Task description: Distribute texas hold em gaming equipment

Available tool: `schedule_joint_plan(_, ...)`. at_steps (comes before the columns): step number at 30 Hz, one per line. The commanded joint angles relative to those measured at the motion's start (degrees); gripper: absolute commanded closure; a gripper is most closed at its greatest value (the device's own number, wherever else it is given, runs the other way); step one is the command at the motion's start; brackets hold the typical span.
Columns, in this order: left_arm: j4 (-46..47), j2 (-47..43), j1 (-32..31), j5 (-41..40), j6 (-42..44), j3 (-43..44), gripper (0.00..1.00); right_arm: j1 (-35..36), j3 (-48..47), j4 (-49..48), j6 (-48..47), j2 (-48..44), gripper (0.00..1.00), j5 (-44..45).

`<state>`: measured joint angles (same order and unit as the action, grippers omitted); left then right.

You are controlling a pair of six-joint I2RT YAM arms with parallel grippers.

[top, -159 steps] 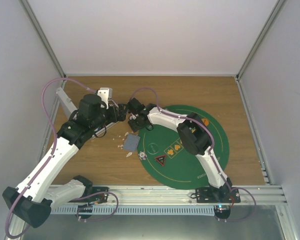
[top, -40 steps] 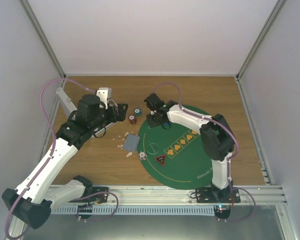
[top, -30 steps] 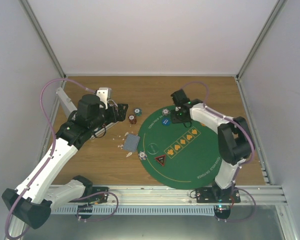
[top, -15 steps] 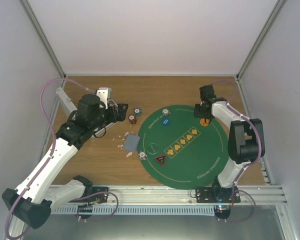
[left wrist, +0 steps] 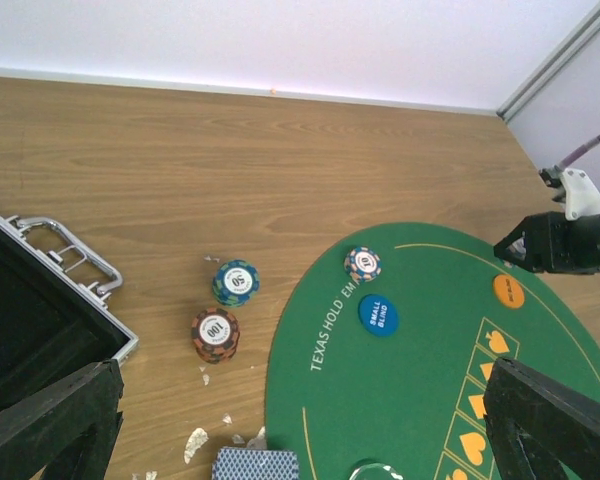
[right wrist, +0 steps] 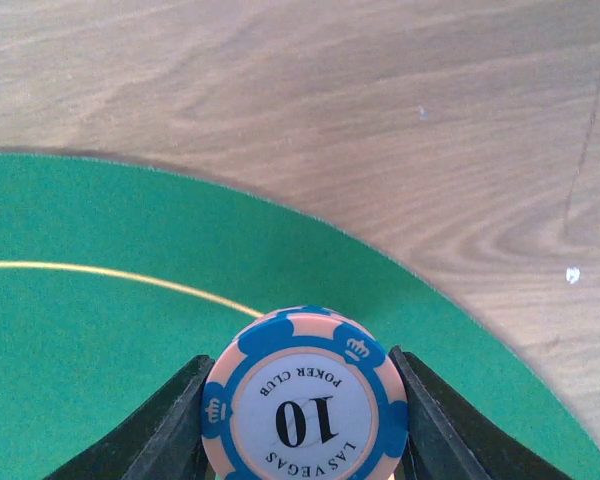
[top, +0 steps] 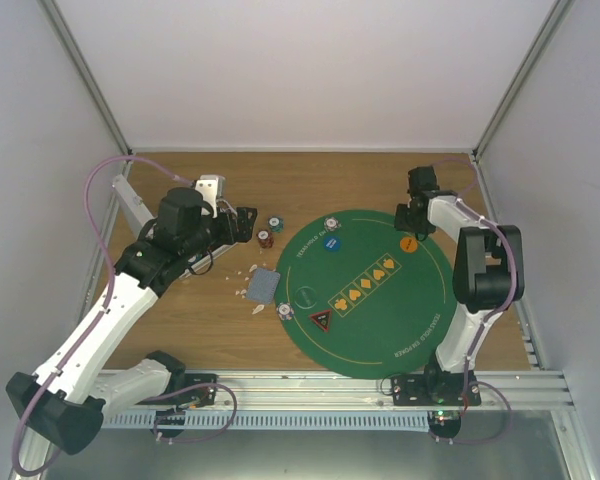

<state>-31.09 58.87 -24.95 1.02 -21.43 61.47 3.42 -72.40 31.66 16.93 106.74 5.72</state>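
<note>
**Right gripper held a poker chip at the mat's far edge**

Seen from above, the right gripper (right wrist: 302,425) hung at about 1 o'clock on the round green mat (top: 400,330). Its jaws were part-way closed on a pink-and-blue chip (right wrist: 305,395) marked 10, pinched rim to rim with its face up. Whether it touched the felt could not be told.

An orange token (left wrist: 508,290) lay nearby on the mat. At 11 o'clock a second chip (left wrist: 363,264) sat beside a blue token (left wrist: 378,314). Off the mat, two short chip stacks (left wrist: 235,282) stood at 10 o'clock and a deck of cards (left wrist: 255,465) lay at 9 o'clock.

The left gripper (left wrist: 300,430) hovered beside an open metal case (left wrist: 40,310), spread wide and empty.

The chip looked light, rigid and smooth-edged. A pinch across its full width seemed the surest hold, since an off-centre grip would likely let it pivot or slip.
</note>
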Motion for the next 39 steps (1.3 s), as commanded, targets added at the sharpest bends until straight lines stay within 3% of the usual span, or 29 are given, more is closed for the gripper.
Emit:
schedule_joint_plan(1,2.28,0.27,0.5,-0.27,0.51,0.84,0.01,-0.87,-3.61,-1.55,-1.25,2.63,0.62,-0.48)
schedule_joint_plan(18,2.35,0.54,0.9,-0.5,0.69,0.76,0.01,-0.96,-5.58,-0.94,-1.01,7.17,0.62,0.35)
schedule_joint_plan(39,2.3,0.19,1.21,-0.4,0.69,0.84,0.01,-0.94,-7.48,0.96,-1.58,5.06,0.37,0.94)
